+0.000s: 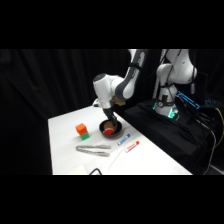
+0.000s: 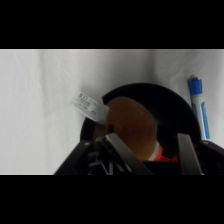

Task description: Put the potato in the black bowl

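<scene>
White table (image 1: 145, 160) carrying, largest to smallest: metal tongs (image 1: 93, 149) near front, orange cube on green block (image 1: 82, 131) at left, blue-capped marker (image 1: 124, 139) and red-tipped pen (image 1: 132, 146) right of bowl. White arm's two-finger gripper (image 2: 150, 150) lowered into small glossy black bowl (image 2: 175, 102), fingers (image 2: 120, 147) apart, left one over and right one clear of brown-tan egg-shaped potato (image 2: 132, 125) with orange-red patch. Potato inside bowl, filling most of it; whether resting on bowl floor not discernible

The brown-tan potato (image 2: 131, 127), with an orange-red patch at its lower edge, lies inside the glossy black bowl (image 2: 172, 102) on the white table.
</scene>
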Robot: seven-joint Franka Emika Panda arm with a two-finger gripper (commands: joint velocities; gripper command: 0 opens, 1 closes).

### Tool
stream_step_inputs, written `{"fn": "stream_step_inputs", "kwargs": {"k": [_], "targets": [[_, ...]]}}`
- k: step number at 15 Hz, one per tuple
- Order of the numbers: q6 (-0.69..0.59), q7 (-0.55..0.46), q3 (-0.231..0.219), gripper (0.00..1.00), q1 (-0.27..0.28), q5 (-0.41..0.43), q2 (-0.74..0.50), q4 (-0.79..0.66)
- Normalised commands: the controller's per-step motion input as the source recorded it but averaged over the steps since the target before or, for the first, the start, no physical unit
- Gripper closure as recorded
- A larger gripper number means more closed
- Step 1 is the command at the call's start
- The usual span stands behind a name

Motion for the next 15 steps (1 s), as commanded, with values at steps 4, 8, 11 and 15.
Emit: {"fn": "stream_step_inputs", "kwargs": {"k": [4, 8, 11, 15], "targets": [[-0.14, -0.07, 0.015, 0.00, 0.010, -0.048, -0.25, 0.00], [-0.35, 0.01, 0.012, 0.00, 0.061, -0.111, -0.52, -0.03], [-0.46, 0.04, 0.029, 0.00, 0.056, -0.118, -0.43, 0.08], [-0.35, -0.01, 0.032, 0.00, 0.028, 0.013, -0.12, 0.22]]}}
